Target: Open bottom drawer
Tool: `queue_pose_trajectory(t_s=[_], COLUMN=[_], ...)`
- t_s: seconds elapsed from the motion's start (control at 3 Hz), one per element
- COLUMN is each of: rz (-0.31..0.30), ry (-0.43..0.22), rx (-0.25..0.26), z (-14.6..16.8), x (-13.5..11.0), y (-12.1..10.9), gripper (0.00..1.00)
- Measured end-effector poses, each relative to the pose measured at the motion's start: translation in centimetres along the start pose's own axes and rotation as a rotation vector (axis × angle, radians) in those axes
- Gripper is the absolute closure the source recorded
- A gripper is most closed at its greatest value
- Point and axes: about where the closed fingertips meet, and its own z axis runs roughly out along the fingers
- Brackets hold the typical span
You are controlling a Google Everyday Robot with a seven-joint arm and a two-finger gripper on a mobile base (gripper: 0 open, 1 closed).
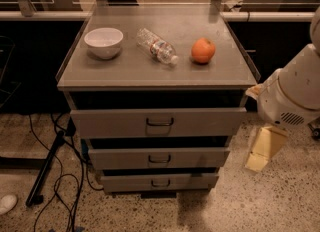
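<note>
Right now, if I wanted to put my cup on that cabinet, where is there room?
The cabinet top has a bare strip along its front edge, before the bowl, bottle and orange, and another behind them. The middle is crowded: those three lie in a row. The gripper hangs beside the cabinet, at the view's right, apart from the bottom drawer.

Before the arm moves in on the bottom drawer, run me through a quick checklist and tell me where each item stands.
1. Bottom drawer located, lowest of three: ok.
2. Its handle unblocked: ok.
3. Gripper at the handle: not ok. It hangs right of the cabinet, about level with the middle drawer, touching nothing.
4. Drawer already pulled out: cannot tell. Only a dark gap shows above its front.
5. Floor in front: ok. The cables lie to the left.
6. Bowl, bottle and orange back from the front edge: ok.
</note>
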Motion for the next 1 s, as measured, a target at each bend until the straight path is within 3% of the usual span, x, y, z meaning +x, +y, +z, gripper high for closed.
queue_pose_trajectory(t_s=[0.67, 1.0], rz=[-0.023, -0.065], ry=[-0.009, -0.019], rx=[-0.065, -0.161], z=[7.6, 16.9], x=[-0.1, -0.3], y=[1.9, 2.5], gripper=[0.00, 0.00])
